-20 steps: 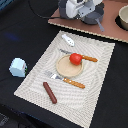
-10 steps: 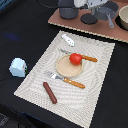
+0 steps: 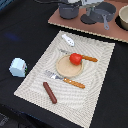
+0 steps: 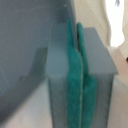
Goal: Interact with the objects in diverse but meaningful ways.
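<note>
Exterior view shows the red tomato [image 3: 75, 58] on the round plate [image 3: 64, 69] at centre of the frame, the brown sausage [image 3: 50, 92] at lower left on the striped mat [image 3: 95, 90], and the pale milk carton [image 3: 18, 67] at far left. Wrist view shows the gripper [image 4: 77, 75] with green pads [image 4: 74, 70] pressed together, closed on the rim of the grey saucepan.

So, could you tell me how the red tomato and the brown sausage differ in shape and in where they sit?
The red tomato is round; the brown sausage is long and thin. The tomato sits on the round tan plate, while the sausage lies flat on the striped placemat, apart from the plate. Both are small toy foods over the same placemat.
</note>
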